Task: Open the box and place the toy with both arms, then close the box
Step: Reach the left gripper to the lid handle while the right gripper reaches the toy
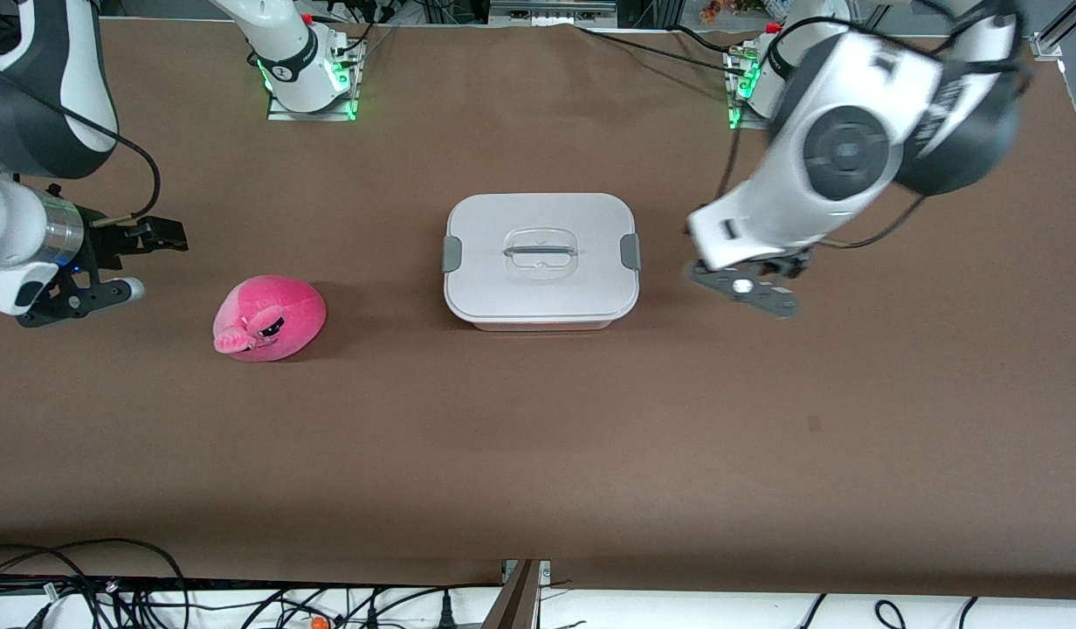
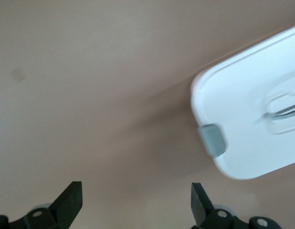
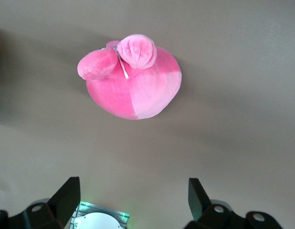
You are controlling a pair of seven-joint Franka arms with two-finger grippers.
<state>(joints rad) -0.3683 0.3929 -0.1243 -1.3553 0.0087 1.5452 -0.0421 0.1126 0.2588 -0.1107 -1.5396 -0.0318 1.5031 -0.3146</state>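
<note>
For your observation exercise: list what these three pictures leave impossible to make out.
- Box contents: front view, the lid covers them.
- Left gripper: front view, blurred and partly under its own arm.
- Toy face: right wrist view, turned away.
- Box: left wrist view, cut off by the edge.
- Right gripper: right wrist view, cut off; only open fingertips show.
</note>
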